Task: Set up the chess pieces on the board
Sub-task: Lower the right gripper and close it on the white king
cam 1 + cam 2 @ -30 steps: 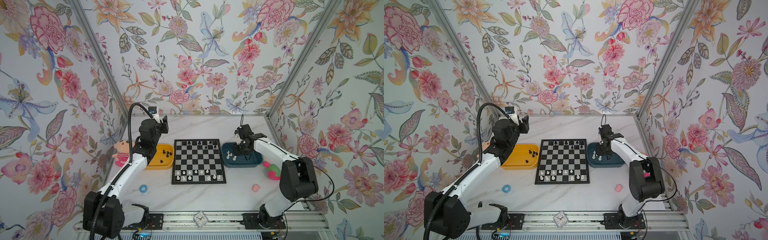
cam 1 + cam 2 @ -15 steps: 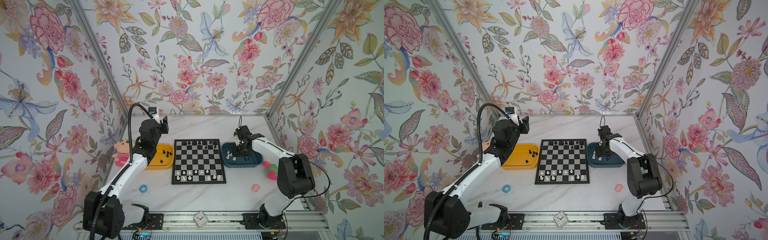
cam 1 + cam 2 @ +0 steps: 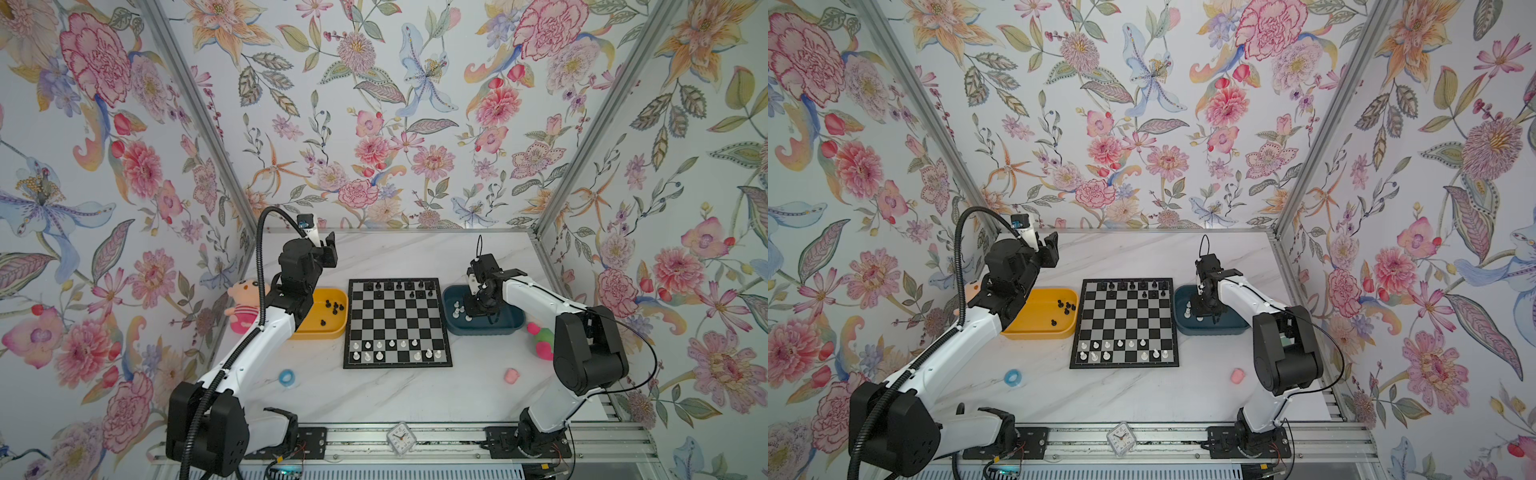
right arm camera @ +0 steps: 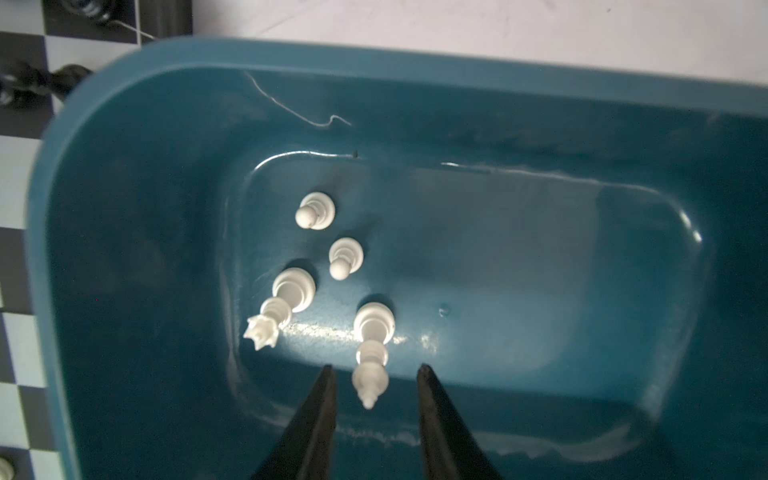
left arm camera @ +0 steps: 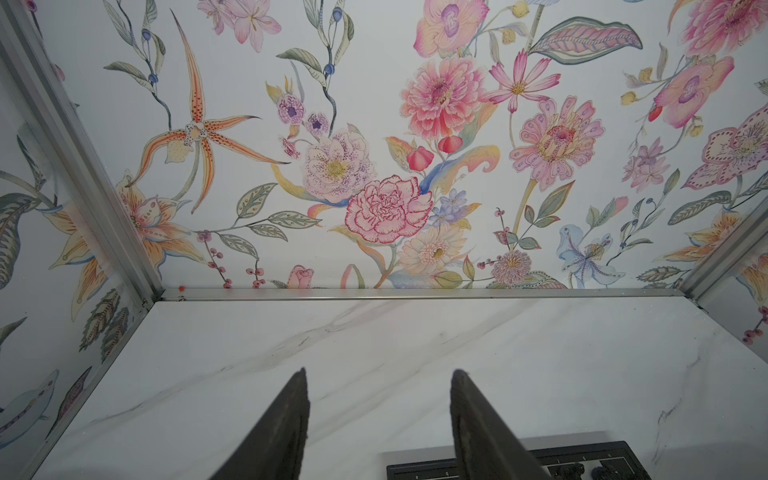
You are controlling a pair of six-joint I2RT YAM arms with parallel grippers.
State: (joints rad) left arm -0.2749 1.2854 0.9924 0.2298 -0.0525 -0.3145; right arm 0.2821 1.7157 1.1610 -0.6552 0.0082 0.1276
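Our right claw (image 4: 375, 367) is spread around a tall white piece (image 4: 371, 376) standing in the blue tray (image 4: 124, 166) beside the board (image 3: 397, 324) — not touching. We think it is light, hard, slippery — pinch its thin middle softly.

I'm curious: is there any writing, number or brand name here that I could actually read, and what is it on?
No text here can be read.
The small clock: dial marks too small to read.
The board: faint marks on its border, too blurred to read.
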